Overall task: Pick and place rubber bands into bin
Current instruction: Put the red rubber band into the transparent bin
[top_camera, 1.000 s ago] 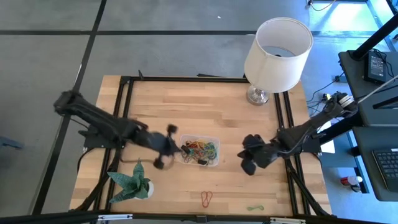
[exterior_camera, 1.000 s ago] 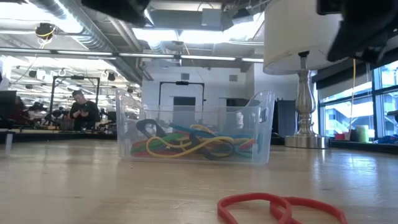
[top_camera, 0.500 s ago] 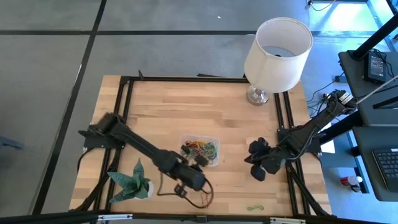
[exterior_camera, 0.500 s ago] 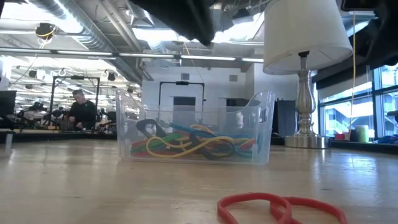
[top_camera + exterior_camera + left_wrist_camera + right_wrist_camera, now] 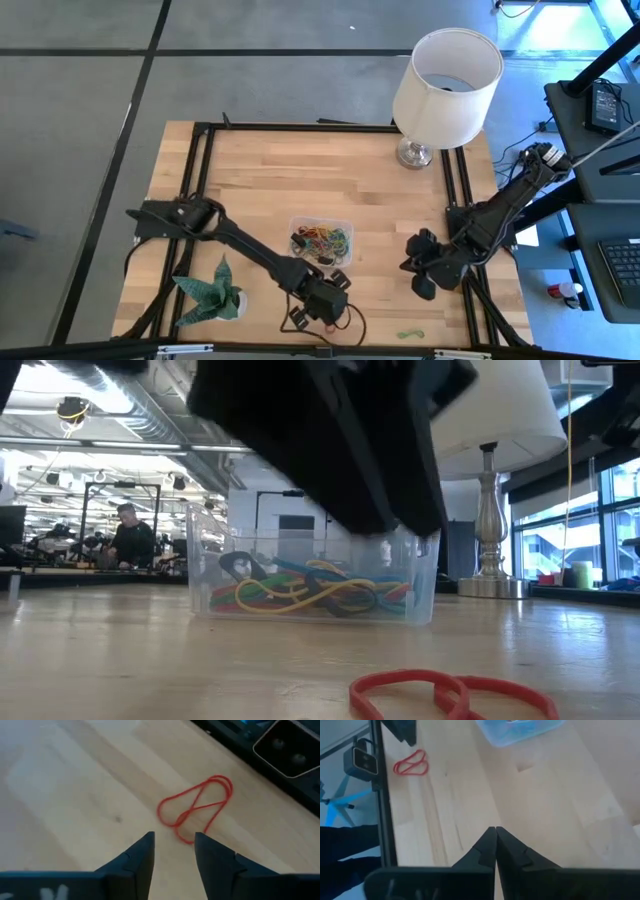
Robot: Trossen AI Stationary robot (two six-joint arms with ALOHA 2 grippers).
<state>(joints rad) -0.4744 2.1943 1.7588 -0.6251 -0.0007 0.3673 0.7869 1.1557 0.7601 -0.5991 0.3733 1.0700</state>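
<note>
Left gripper (image 5: 173,851) over the near edge of the table (image 5: 240,170), fingers (image 5: 140,857) spread a little and holding nothing. Red rubber band (image 5: 196,807) flat on the wood just ahead of the fingertips, folded into a figure-eight, long axis slanting away from the gripper rather than across the gap between the fingers. Hidden under the arm from above; plain in the low view, loose on the boards (image 5: 450,693) in front of the bin (image 5: 310,575). Next move, by judgement: a short reach forward and down, with a twist of the wrist perhaps needed to set the fingers across the loop instead of along it. Thin band, flat on the wood, so likely to slip out from a shallow pinch. Bin (image 5: 322,242) close behind the left arm toward mid-table, already holding a tangle of coloured bands (image 5: 322,240). One green band (image 5: 410,334) farther along the near edge, nearer the right arm. Right gripper (image 5: 495,845) hovering off to the right of the bin, fingers pressed together, empty. Paper plant (image 5: 212,290) beside the left arm and a lamp (image 5: 445,80) at the far right corner, neither in the path. Black frame rail (image 5: 260,755) just beyond the red band, a thing to stay clear of when reaching.
</note>
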